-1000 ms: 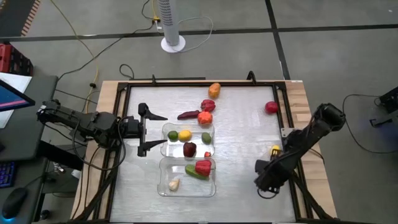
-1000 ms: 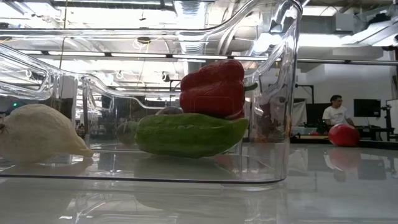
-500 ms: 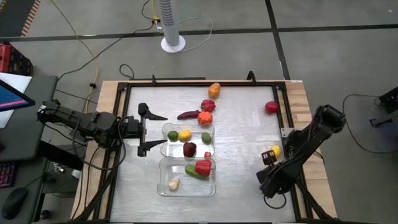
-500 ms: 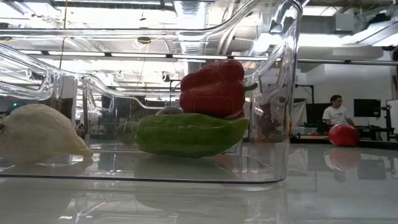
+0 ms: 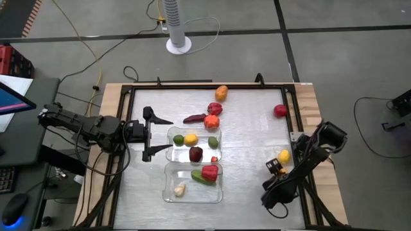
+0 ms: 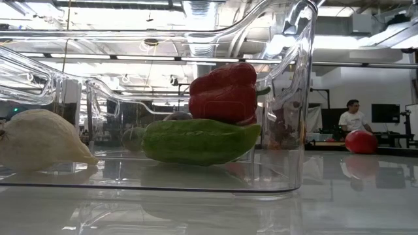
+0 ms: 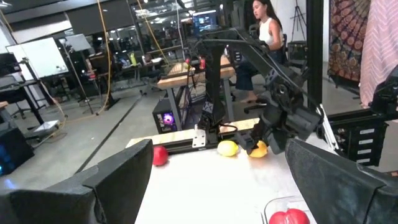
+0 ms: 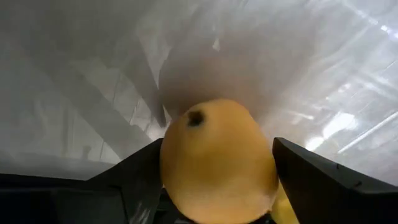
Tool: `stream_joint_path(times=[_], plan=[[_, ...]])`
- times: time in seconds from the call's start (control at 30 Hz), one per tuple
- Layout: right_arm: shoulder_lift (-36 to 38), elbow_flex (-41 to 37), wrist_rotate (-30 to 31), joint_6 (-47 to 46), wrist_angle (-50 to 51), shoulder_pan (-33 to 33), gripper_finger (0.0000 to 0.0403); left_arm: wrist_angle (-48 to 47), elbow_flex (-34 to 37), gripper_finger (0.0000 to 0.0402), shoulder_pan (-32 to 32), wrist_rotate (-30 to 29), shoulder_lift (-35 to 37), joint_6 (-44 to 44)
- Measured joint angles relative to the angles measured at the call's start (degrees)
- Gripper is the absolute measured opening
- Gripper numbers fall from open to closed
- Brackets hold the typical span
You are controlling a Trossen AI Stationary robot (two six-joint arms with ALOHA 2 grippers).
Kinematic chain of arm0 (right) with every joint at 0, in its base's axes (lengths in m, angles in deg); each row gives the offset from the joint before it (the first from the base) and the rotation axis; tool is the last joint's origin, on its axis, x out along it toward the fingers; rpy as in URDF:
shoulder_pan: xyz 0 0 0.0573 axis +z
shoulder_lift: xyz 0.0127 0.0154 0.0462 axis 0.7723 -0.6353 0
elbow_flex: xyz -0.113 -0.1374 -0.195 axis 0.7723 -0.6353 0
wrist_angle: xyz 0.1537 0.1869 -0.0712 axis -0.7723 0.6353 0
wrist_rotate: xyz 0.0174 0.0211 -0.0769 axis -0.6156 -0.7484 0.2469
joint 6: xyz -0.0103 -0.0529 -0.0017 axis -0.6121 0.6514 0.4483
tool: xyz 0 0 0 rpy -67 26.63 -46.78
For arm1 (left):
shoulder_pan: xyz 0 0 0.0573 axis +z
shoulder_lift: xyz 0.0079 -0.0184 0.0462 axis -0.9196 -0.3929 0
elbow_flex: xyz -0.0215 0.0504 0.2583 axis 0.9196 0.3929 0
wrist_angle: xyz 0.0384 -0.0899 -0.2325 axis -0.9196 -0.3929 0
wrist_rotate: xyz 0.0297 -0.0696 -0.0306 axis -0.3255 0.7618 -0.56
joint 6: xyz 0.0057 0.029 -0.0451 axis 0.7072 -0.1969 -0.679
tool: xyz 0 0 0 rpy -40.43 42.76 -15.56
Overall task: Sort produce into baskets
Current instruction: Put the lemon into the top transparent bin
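The tabletop (image 5: 250,147) is shiny. The right hand (image 8: 217,205) is closing to pinch an orange-yellow fruit by its round, smooth, probably slippery sides. The left hand (image 5: 156,133) waits, spread.

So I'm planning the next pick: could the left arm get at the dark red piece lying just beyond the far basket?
Probably yes: the left gripper is open beside the baskets, the dark red piece lies uncovered.

Right arm folded lower along the table's right edge, its tool (image 5: 277,168) shifted slightly, yellow fruit (image 5: 284,156) now more exposed beside the arm.
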Motion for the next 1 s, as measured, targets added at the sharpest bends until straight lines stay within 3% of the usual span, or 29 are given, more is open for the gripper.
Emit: stream_joint_path(times=[0.3, 0.7, 1.0], plan=[[-0.8, 2.82, -0.87, 0.02, 1.31, -1.97, 0.0257, 0.71, 0.0, 0.0352, -0.04, 0.04, 0.4, 1.11], [-0.86, 24.14, 5.5, -5.52, 1.73, -14.78, 0.0256, 0.26, 2.12, 0.0352, -2.46, 2.26, 4.7, 3.67], [-0.86, 33.17, 3.69, -10.45, -9.27, -22.7, 0.0256, 1.33, 3.3, 0.0352, -1.68, 1.66, 7.3, 2.79]])
